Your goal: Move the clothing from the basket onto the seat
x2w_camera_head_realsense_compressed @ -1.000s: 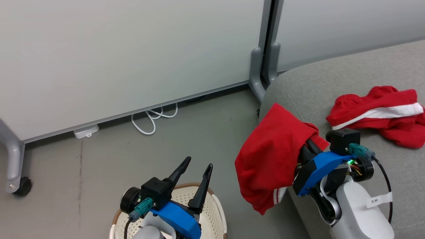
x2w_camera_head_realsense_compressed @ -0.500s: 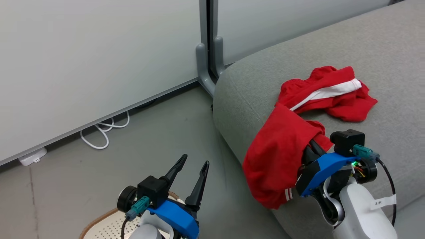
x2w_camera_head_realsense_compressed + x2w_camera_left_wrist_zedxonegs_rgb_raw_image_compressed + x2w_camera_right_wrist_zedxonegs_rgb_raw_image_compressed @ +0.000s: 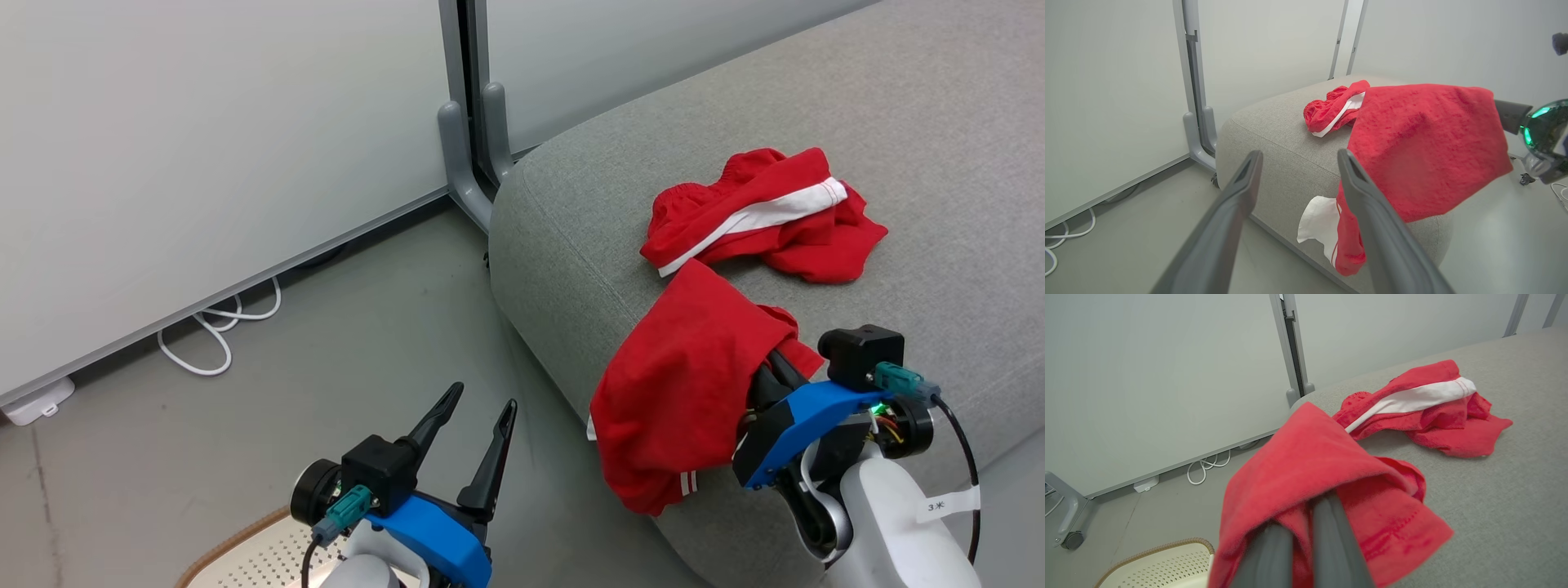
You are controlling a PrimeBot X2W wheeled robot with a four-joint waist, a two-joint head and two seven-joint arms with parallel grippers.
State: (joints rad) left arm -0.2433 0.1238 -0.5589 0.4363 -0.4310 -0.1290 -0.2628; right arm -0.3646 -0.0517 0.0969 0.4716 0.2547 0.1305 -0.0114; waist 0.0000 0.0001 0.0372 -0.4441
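My right gripper (image 3: 771,376) is shut on a red garment (image 3: 686,392) that drapes over its fingers and hides their tips. This piece of clothing hangs over the front corner of the grey seat (image 3: 939,163), its white-striped hem dangling past the edge. A second red garment with a white stripe (image 3: 759,216) lies crumpled on the seat just beyond. My left gripper (image 3: 483,396) stands open and empty over the floor, left of the seat. Under it, part of the basket's rim (image 3: 237,535) shows. In the left wrist view the open left gripper (image 3: 1300,157) points at the seat's corner.
Pale wall panels on grey metal feet (image 3: 465,155) stand behind the seat's left end. A white cable (image 3: 216,327) and a small white box (image 3: 33,400) lie on the grey floor along the panel. A castor (image 3: 1071,539) shows at the far left.
The head camera has swung right, so seat and panels sit further left in the picture. The held garment is now over the seat's corner, closer to the lying one. Both grips are unchanged.
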